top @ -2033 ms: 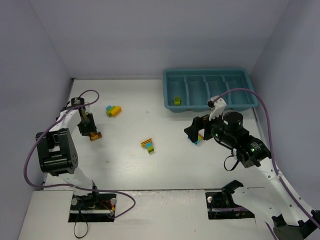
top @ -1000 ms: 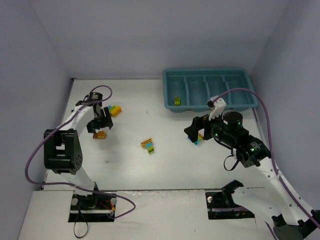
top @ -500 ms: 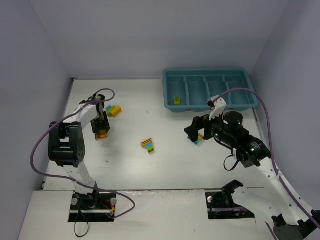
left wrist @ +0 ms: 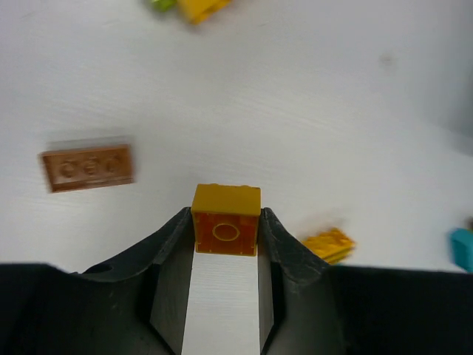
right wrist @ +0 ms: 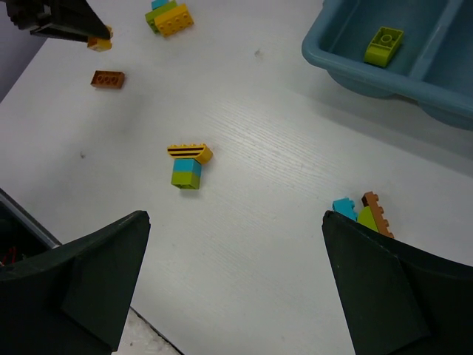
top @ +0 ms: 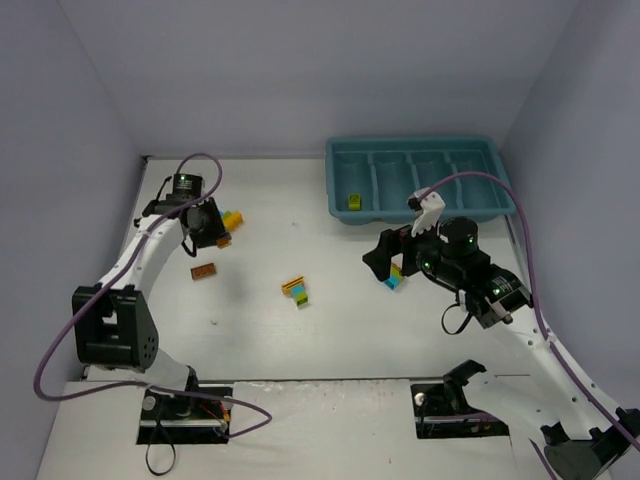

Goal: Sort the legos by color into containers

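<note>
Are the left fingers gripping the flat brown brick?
No, the flat brown brick lies apart on its own; the left fingers are shut on a small orange brick instead.

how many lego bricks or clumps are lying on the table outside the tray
4: a yellow-green clump by the left gripper, a brown flat brick, a striped clump mid-table, and a cyan-green clump by the right gripper. The arms may hide more.

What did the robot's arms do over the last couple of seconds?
The left gripper came down on an orange piece, shut on its small orange brick and lifted it clear, leaving the flat brown brick on the table. The right gripper, open, barely shifted. The middle clump and the green brick in the tray stayed put.
</note>
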### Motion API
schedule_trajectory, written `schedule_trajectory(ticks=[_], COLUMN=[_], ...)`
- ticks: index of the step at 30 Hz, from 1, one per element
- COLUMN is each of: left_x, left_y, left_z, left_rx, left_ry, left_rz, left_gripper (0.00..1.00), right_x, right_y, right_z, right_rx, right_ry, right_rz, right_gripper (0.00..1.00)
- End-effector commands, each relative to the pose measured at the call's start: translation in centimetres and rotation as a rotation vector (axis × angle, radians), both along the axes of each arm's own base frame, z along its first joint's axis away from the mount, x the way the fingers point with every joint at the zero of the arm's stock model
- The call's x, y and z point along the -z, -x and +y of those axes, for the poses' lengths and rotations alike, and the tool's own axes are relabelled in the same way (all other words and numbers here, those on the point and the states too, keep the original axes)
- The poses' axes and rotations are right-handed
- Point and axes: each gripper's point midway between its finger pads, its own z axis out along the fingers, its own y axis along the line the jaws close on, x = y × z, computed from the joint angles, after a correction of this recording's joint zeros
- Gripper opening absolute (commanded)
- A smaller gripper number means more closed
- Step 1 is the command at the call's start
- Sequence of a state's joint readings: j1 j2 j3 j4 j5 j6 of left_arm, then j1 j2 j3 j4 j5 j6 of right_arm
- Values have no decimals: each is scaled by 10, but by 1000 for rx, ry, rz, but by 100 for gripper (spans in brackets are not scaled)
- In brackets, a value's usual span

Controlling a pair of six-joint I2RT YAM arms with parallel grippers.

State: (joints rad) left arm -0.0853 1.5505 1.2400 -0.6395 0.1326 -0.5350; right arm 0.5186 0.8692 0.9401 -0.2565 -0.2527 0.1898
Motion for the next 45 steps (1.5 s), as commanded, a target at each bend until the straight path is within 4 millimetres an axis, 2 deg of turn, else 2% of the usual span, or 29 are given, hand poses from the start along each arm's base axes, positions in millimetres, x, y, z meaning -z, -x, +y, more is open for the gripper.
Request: schedule_trajectory(ticks=[1,3,7,9,12,15,20,22,26,30,35,45], left_x=[-72,-108,-153,-181,-214,-236,-264,-271,-278,-284,-282,-282], left_y=[-16,-19,-14,-11,-6,-4,-6,-5,-4,-3,-2,0], left_z=[-60,-93,-143,-171,-199,-217,-233,-237,-247,-249,-253,-258], left_rx=[24,31,36,47,56,41,-8,-23,-28,-20,-10,9], left_ry=[295,451,659,764,858,906,1039,1079,1128,1138,1133,1145], left_rz=[-223,-315,-380,-405,-435,-444,-476,-470,-450,-452,-440,-431], left_gripper=[7,7,7,7,7,7,7,8,8,8,9,9], right_x=[-39,-48,-64,-77,-83,-95,-107,-106,-121,-122,-131,-122], right_y=[-10,-13,-25,-30,-40,-54,-75,-83,-94,-106,-109,-120], right_z=[20,26,38,46,59,66,77,81,83,88,91,96], right_rx=[-48,-61,-83,-103,-123,-104,-92,-87,-63,-59,-61,-50], right_ry=[-112,-146,-186,-210,-219,-233,-258,-255,-258,-241,-261,-246], right_rz=[-98,-125,-179,-218,-249,-304,-362,-365,-415,-430,-450,-441], right_gripper=[100,99,78,77,77,78,73,72,73,73,68,64])
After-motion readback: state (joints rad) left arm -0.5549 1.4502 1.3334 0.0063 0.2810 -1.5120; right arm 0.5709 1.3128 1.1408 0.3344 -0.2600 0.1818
